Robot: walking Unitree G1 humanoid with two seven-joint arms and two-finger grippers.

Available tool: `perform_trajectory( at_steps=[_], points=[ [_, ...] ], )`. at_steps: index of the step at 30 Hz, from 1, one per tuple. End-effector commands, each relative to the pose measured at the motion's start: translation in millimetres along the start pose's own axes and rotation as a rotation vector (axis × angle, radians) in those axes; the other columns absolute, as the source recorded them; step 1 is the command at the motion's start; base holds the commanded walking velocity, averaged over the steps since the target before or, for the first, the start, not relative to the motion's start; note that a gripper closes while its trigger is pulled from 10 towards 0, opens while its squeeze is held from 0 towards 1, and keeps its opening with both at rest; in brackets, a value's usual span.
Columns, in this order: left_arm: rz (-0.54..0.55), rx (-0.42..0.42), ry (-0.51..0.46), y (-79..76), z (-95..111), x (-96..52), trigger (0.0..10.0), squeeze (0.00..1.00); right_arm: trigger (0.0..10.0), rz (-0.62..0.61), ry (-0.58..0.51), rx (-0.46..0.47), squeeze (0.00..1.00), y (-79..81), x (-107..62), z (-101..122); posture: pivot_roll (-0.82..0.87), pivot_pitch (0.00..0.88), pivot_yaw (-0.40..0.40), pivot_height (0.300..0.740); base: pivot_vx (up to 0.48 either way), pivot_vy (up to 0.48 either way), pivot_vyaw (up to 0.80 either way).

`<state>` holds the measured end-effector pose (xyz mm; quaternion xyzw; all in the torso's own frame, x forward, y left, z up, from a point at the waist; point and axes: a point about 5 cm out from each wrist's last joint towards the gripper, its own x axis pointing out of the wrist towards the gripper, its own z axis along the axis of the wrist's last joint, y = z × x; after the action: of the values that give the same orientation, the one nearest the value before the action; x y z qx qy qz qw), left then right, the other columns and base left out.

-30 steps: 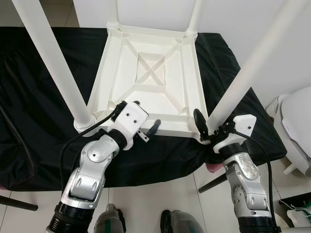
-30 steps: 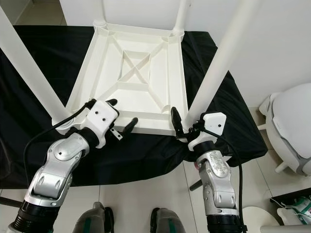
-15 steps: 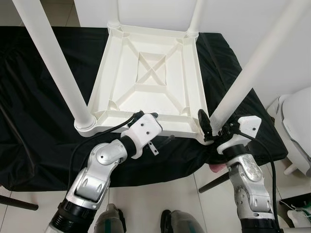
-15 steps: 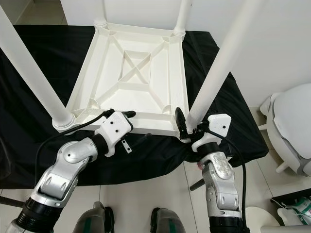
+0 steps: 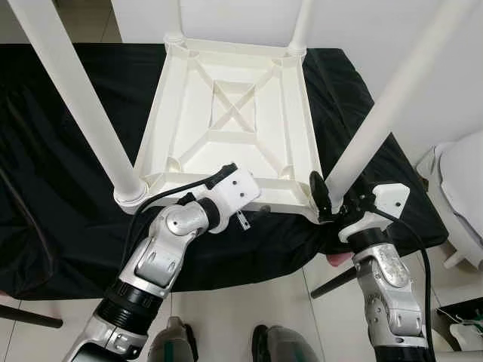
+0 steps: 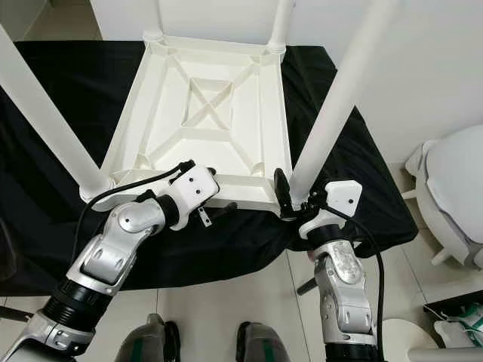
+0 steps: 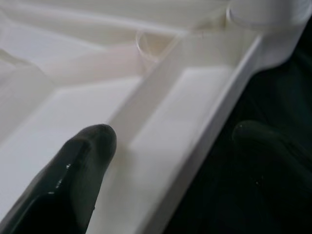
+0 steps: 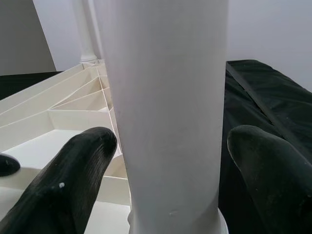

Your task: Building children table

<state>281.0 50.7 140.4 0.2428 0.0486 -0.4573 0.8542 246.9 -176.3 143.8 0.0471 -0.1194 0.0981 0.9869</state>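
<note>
Left gripper (image 5: 253, 213) slid right along the upturned table's (image 5: 234, 121) near rim, fingers wide astride it. Right gripper (image 8: 168, 161) stood wide around a leg (image 8: 170, 97), whose top was cut off.

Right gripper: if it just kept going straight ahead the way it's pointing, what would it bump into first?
Most likely the white table leg: it stands straight ahead between the right gripper and its open fingers.

Low surface draped in black cloth (image 5: 68, 151), over pale tiled floor (image 5: 226, 317). White plastic children's table (image 5: 234, 121) lies upside-down on it, legs up.
</note>
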Motion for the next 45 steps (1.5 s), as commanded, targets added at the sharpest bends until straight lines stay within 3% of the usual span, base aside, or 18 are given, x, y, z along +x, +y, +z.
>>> perform_trajectory(
  at_steps=[1,7,8,9,10,11,12,21,29,38,41,43,45],
  points=[
    [0.037,0.002,0.071,0.0,-8,4.3,10.0,0.00,10.0,-0.009,0.003,0.014,0.00,0.3,-2.3,1,-0.12,0.092,-0.011,0.740,0.000,0.000,0.00],
    [0.014,-0.012,0.153,0.8,-16,9.9,10.0,0.00,10.0,-0.011,0.004,0.013,0.00,0.3,-2.2,0,-0.12,0.092,-0.006,0.740,0.000,0.000,0.00],
    [0.011,-0.009,0.179,2.6,-18,11.5,6.7,0.00,10.0,-0.011,0.004,0.013,0.00,0.5,-1.8,0,-0.12,0.091,-0.005,0.740,0.000,0.000,0.00],
    [0.010,-0.005,0.195,3.9,-20,12.4,6.7,0.00,10.0,-0.011,0.004,0.013,0.00,0.6,-1.6,0,-0.12,0.091,-0.005,0.740,0.000,0.000,0.00],
    [0.009,-0.004,0.206,5.0,-21,12.9,5.3,0.00,10.0,-0.012,0.004,0.014,0.00,1.0,-1.6,0,-0.12,0.089,-0.003,0.740,0.000,0.000,0.00],
    [0.009,-0.004,0.206,5.0,-21,12.9,5.3,0.00,10.0,-0.012,0.004,0.014,0.00,1.0,-1.6,0,-0.12,0.089,-0.003,0.740,0.000,0.000,0.00],
    [0.004,-0.004,0.213,5.7,-21,13.2,0.0,0.00,10.0,-0.012,0.003,0.014,0.00,1.2,-1.4,0,-0.12,0.089,-0.003,0.740,0.000,0.000,0.00],
    [0.011,0.013,0.237,19.2,-22,7.2,0.0,0.00,10.0,-0.011,0.000,0.013,0.00,-0.5,-2.6,1,-0.12,0.088,0.004,0.740,0.000,0.000,0.00],
    [-0.003,0.057,0.260,28.4,-28,-9.9,0.0,0.00,10.0,-0.012,0.003,0.005,0.00,-2.7,-3.1,1,-0.12,0.092,0.011,0.740,0.000,0.000,0.00],
    [0.033,0.044,0.275,40.9,-36,-37.1,0.0,0.00,10.0,-0.006,0.012,0.001,0.00,-2.2,-3.4,-1,-0.11,0.097,0.006,0.740,0.000,0.000,0.00],
    [0.027,0.051,0.272,41.1,-36,-39.5,0.0,0.00,10.0,-0.005,0.012,0.000,0.00,-2.1,-3.1,-1,-0.11,0.097,0.006,0.740,0.000,0.000,0.00],
    [0.016,0.030,0.259,43.3,-38,-53.9,0.0,0.00,10.0,0.008,0.014,-0.006,0.00,-1.2,-1.5,-1,-0.11,0.096,-0.002,0.740,0.000,0.000,0.00],
    [0.009,0.029,0.259,43.7,-39,-59.2,0.0,0.00,10.0,0.011,0.015,-0.007,0.00,-1.0,-0.9,-1,-0.10,0.096,-0.004,0.740,0.000,0.000,0.00]
  ],
)
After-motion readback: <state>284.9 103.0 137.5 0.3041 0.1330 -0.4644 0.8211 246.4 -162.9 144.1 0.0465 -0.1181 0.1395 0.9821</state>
